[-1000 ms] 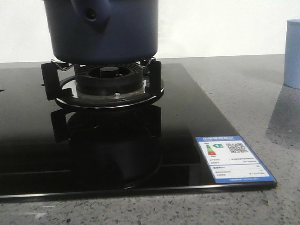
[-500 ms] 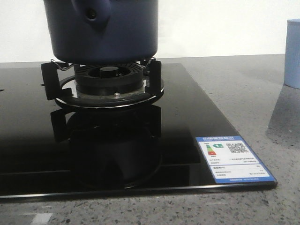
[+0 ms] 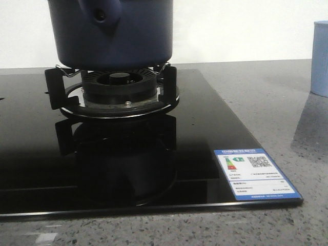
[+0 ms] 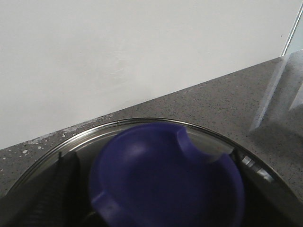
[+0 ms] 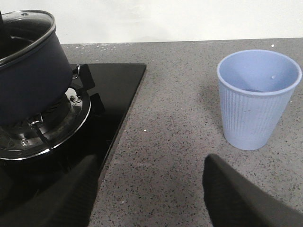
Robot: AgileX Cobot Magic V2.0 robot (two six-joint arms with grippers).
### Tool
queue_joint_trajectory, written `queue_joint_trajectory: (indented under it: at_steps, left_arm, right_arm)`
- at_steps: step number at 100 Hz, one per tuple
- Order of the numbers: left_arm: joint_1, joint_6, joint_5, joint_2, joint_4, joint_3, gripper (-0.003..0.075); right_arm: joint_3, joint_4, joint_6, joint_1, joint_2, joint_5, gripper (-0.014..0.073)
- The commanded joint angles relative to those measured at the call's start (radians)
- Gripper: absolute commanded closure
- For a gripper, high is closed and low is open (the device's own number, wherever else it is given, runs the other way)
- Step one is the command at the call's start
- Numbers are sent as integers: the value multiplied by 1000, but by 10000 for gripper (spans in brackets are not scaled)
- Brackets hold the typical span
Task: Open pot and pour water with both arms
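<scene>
**Lid still on, pot waiting on the burner**

The pot (image 3: 114, 32) sits on the gas burner (image 3: 119, 86), held up by the black metal stand around the burner. It is dark blue, round and straight-sided. A short handle socket (image 3: 100, 15) with a hole sticks out of its front.

A glass lid (image 5: 27, 21) with a shiny metal rim is on top of the pot. In the left wrist view the lid's blue knob (image 4: 165, 177) is very close and blurry. The left gripper's fingers show there only as dark blurs beside the knob, so I cannot tell if they touch it.

The right gripper (image 5: 151, 196) is low over the grey counter (image 5: 175, 123), to the right of the burner. Its two dark fingers are wide apart and hold nothing. The pale blue ribbed cup (image 5: 258, 97) stands on the counter, well to the right of the burner.

I think the lid comes off first. The knob looks like the best place to grab it. Glass can break, so it should be lifted slowly and put down softly.

The pot looks stiff and hard. With water inside it would be heavy, and the water could slosh. Its smooth sides may be slippery, so the handle socket seems a good place to hold.
</scene>
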Motion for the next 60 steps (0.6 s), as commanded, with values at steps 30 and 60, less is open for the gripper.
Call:
queue_joint_trajectory:
  at_steps: [30,60]
  left_arm:
    - [-7,2,-64,-29,8,-38,352]
    - [2,2,-74,-100,8,-38,352]
  right_arm:
    - [-37,1,-12,1,9,-63,162]
    - [-35,-84,-12,1,9,-100,162]
